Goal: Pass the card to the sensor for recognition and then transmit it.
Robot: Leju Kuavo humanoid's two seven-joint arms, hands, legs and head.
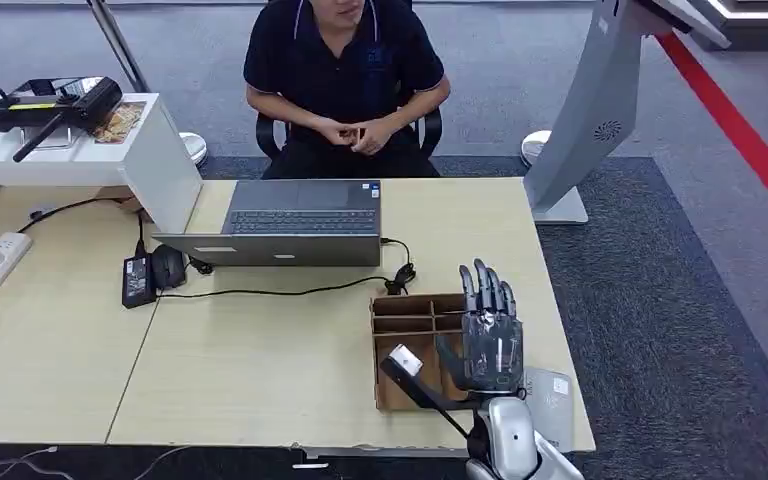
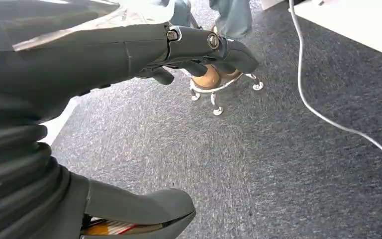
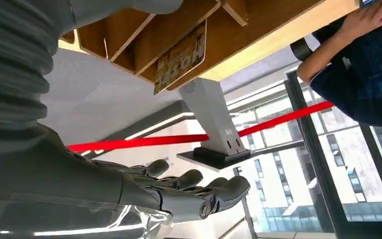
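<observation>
Over the wooden organizer (image 1: 415,318) on the worktop (image 1: 260,370), my right hand (image 1: 488,335) hovered, fingers spread, holding nothing; left hand (image 2: 199,47) likewise held nothing.

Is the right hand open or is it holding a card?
Open: the right hand hovers over the wooden organizer, fingers extended and apart, holding nothing.

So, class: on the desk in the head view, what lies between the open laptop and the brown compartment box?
In the head view, a black cable crosses bare desktop between the laptop and the compartment box, ending in a coiled bundle near the box's far corner.
</observation>
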